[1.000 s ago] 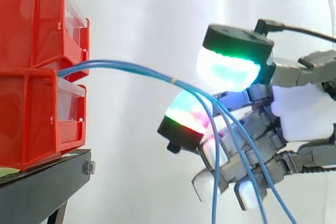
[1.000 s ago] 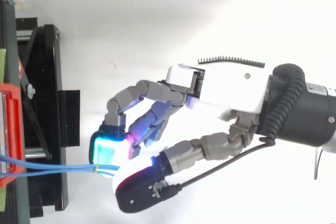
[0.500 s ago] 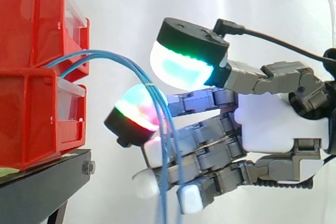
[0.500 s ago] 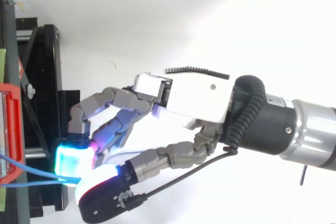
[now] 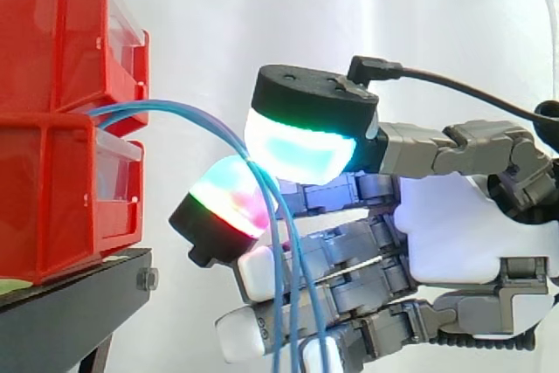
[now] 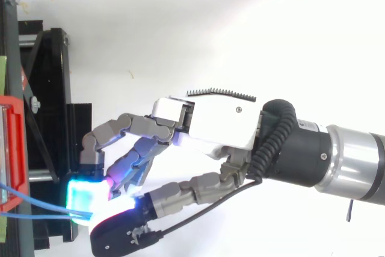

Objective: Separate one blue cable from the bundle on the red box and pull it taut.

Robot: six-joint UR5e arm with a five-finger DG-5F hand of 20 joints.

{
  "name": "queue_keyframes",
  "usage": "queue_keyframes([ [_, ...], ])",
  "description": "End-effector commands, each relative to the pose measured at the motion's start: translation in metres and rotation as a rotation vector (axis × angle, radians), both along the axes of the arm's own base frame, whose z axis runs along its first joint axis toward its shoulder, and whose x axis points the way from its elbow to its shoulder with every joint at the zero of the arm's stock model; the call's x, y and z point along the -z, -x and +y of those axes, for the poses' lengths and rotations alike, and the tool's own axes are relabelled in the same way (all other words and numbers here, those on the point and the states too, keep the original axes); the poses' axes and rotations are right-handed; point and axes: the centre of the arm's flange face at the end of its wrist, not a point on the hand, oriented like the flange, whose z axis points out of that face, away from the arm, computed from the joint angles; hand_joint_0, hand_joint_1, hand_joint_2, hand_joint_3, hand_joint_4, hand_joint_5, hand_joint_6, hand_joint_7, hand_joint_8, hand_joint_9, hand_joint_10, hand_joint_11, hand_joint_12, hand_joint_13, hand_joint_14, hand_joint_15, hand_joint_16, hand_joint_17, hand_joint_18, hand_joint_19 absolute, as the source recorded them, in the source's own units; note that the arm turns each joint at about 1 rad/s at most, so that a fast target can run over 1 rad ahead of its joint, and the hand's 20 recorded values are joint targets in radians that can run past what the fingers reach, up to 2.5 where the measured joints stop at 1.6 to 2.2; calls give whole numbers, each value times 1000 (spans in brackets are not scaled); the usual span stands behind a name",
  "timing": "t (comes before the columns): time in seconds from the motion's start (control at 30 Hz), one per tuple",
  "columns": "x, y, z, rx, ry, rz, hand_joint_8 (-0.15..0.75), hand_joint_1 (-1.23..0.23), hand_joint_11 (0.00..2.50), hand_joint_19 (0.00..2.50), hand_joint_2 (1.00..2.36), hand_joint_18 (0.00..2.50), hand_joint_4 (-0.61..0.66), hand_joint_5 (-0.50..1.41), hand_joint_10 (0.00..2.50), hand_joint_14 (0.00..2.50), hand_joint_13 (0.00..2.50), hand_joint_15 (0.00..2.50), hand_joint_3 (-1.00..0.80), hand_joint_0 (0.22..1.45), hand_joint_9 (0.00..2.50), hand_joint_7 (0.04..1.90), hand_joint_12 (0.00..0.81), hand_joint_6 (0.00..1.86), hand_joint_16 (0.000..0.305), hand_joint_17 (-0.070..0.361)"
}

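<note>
White curtain behind the work. At the side view's left, stacked red plastic bins rest on a black metal stand. The grey-and-white robot hand reaches in from the right with its fingers curled, close to the bins but apart from them.

A bundle of thin blue cables leaves the gap between the upper and lower bin, arches outward and drops between the glowing pads of the hand, then hangs down past the lower fingers. In the top view the same cables run from the bin edge straight into the closed pads, so you can take the hand as pinching them between thumb and a fingertip. You cannot tell whether one strand or several lie in the pinch.

Judged progress: the grasp is made. Separation is not shown, since several strands fall together below the pads. The cables curve slack, so the taut pull remains for you to do.
</note>
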Motion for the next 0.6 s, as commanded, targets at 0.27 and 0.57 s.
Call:
queue_keyframes([
  [0.27,1,1,1,-2,-28,7,312,-899,581,495,1021,923,24,-199,13,12,847,388,-134,687,841,942,343,882,40,90],
  [0.57,0,2,1,-3,-44,9,276,-946,605,450,1016,877,96,-244,11,11,784,370,-265,786,695,849,339,879,40,90],
])
